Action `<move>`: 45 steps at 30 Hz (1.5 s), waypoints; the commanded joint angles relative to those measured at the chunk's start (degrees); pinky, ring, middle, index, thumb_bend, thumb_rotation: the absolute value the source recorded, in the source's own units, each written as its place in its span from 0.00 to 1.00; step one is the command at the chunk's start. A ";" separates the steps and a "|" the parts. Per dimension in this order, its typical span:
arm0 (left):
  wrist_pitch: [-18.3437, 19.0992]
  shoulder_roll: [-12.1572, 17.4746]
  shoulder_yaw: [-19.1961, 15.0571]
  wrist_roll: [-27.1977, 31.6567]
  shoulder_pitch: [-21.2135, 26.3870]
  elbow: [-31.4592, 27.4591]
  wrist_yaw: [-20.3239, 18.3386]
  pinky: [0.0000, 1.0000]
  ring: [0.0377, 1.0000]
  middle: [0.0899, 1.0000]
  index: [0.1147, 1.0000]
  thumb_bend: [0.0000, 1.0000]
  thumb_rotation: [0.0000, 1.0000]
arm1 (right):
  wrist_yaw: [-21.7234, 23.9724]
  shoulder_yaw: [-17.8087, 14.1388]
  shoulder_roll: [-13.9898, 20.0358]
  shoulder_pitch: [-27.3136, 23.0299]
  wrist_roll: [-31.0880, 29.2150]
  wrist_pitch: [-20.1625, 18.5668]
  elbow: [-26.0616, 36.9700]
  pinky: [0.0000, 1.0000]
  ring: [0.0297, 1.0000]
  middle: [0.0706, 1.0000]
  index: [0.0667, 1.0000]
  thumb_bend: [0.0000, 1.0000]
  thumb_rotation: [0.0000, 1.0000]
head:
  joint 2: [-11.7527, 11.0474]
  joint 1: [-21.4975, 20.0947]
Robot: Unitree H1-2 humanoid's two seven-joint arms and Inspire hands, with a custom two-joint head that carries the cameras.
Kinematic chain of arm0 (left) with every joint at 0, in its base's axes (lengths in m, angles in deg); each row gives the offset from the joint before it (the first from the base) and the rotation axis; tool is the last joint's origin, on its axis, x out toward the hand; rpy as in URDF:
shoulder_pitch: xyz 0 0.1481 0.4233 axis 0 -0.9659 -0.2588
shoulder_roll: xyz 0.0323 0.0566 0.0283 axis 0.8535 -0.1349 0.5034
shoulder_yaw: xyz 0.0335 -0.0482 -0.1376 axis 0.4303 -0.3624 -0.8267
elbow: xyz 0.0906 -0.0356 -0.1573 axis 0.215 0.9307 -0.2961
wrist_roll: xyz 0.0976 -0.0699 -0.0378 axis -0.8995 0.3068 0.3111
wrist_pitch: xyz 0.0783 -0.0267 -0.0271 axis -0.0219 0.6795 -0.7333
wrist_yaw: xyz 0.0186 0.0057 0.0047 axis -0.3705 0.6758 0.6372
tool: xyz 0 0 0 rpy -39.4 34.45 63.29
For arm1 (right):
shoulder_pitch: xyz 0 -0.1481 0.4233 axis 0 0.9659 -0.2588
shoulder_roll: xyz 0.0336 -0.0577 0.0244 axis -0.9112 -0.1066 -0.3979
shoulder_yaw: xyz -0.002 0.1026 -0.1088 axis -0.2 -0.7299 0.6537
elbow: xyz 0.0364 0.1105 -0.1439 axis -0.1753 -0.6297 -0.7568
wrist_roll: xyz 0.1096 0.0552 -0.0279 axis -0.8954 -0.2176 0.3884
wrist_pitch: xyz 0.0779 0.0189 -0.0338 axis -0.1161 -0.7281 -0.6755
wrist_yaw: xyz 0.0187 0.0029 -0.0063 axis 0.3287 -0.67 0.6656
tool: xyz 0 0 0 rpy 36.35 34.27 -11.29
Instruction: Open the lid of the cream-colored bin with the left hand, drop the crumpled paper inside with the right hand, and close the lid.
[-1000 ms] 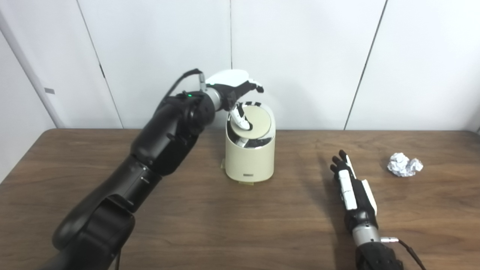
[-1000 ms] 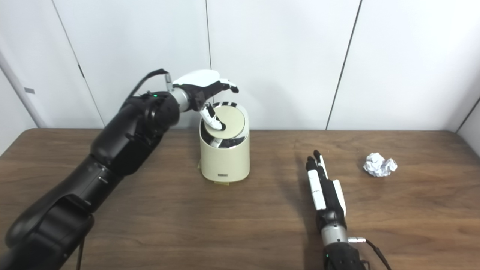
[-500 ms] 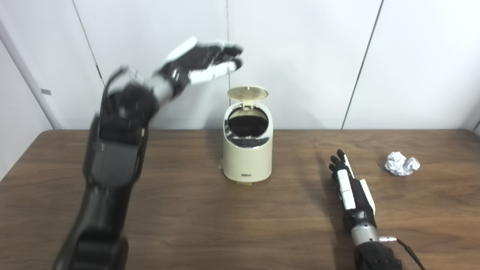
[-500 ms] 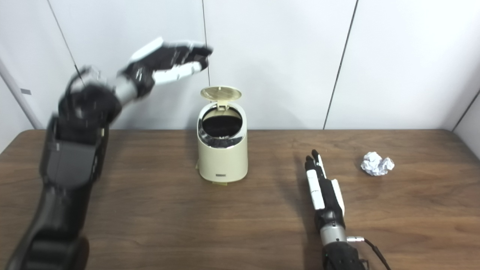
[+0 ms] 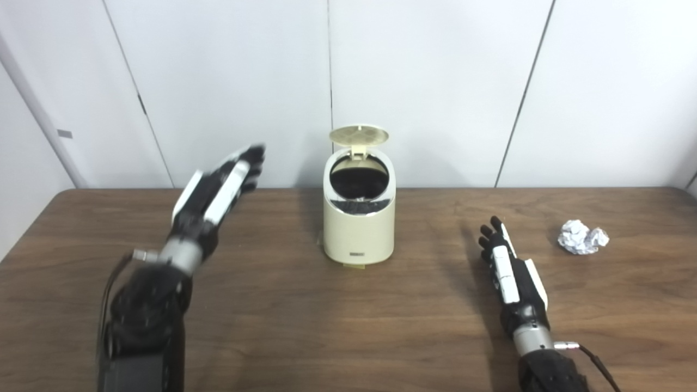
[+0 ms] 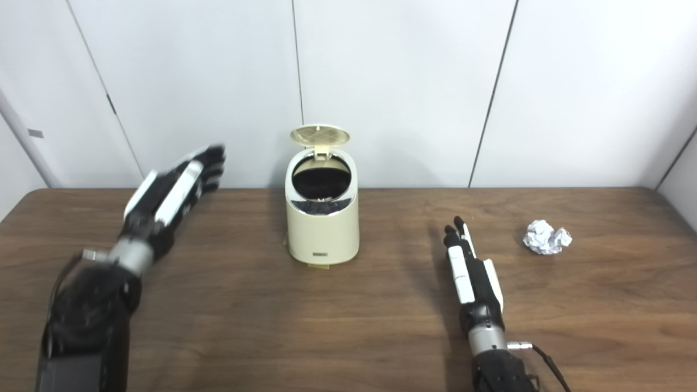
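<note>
A cream-colored bin (image 5: 358, 223) stands upright on the brown wooden table (image 5: 305, 321), toward the far edge and close to the white panelled wall (image 5: 435, 81). Its round lid (image 5: 359, 135) is up, hinged at the back and tipped well past the rim, so the dark inside of the bin shows through the slanted opening. A thin bit of something yellowish sticks out from under the bin's base at the front (too small to tell what it is).

The left hand (image 5: 218, 188) hangs in the air to the left of the bin, well apart from it and touching nothing. Its fingers are stretched out fairly straight and pointing toward the wall, with nothing held in them; the picture of it is blurred, so finer detail of the fingers cannot be made out.

The right hand (image 6: 469, 268) is held upright on its edge above the table to the right of the bin, fingers (image 6: 454, 235) extended, close together and pointing away from the robot. It holds nothing.

The crumpled paper (image 5: 582, 237), a small white ball, sits on the table farther right, beyond the right hand and apart from it, nearer the table's right edge than the bin
</note>
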 commanded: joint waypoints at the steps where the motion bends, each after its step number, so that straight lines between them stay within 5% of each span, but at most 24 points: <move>1: -4.32 -1.18 -0.20 2.42 0.00 -2.69 2.05 0.95 0.92 0.91 0.93 0.35 0.83 | 0.07 -0.50 0.19 -1.31 -0.32 0.17 1.14 0.97 0.94 0.95 1.00 0.58 1.00 | 0.07 -0.03; 11: -12.37 -4.60 1.10 5.81 -10.21 0.02 6.62 0.99 0.98 0.97 1.00 0.40 0.86 | 0.55 -1.44 0.31 -0.33 -1.71 -1.44 4.55 0.96 0.94 0.96 1.00 0.55 0.96 | 0.90 -1.09; 16: -15.02 -3.85 1.35 6.64 -12.32 1.61 7.23 1.00 1.00 1.00 1.00 0.47 0.84 | -1.02 -0.65 2.10 0.36 3.96 -2.24 7.85 0.84 0.91 0.94 0.95 0.64 0.49 | 1.26 -1.64; 19: -15.33 -3.33 1.59 6.82 -12.87 1.47 7.54 1.00 1.00 1.00 1.00 0.49 0.83 | -1.36 -0.76 3.46 -0.66 6.35 -1.56 8.61 0.81 0.90 0.92 0.91 0.72 0.37 | 1.37 -2.82; 22: -15.85 -2.61 1.73 7.38 -13.29 1.71 7.30 1.00 1.00 1.00 1.00 0.51 0.80 | -0.28 0.05 6.82 -1.67 10.10 -2.34 10.20 0.77 0.88 0.91 0.90 0.76 0.31 | 1.49 -3.73; 26: -16.77 -1.75 2.02 7.95 -14.01 2.33 6.86 1.00 1.00 1.00 1.00 0.52 0.78 | 1.58 1.83 13.45 -3.05 21.39 -10.27 16.18 0.77 0.84 0.86 0.87 0.79 0.26 | 1.69 -5.91; 30: -17.72 -1.14 2.37 8.42 -14.44 3.21 6.95 1.00 1.00 1.00 1.00 0.52 0.78 | 4.96 1.35 18.97 -4.93 25.35 -14.79 20.65 0.77 0.84 0.87 0.86 0.82 0.16 | 1.99 -8.85; 34: -18.21 -0.56 2.21 9.35 -14.58 3.90 6.88 1.00 1.00 1.00 1.00 0.52 0.76 | 8.09 1.79 23.13 -6.37 31.07 -19.69 24.00 0.66 0.80 0.83 0.83 0.85 0.12 | 1.75 -11.69; 38: -18.95 -0.02 2.39 9.66 -14.71 4.80 6.58 1.00 1.00 1.00 1.00 0.49 0.79 | 11.76 2.71 27.24 -7.51 36.60 -22.11 24.08 0.72 0.80 0.76 0.82 0.87 0.07 | 0.90 -14.70; 45: -17.07 0.68 2.90 9.17 -14.88 3.87 7.33 1.00 1.00 1.00 1.00 0.48 0.80 | 20.16 4.75 32.75 -9.72 47.20 -22.62 21.10 0.80 0.87 0.85 0.83 0.87 0.06 | 0.63 -18.03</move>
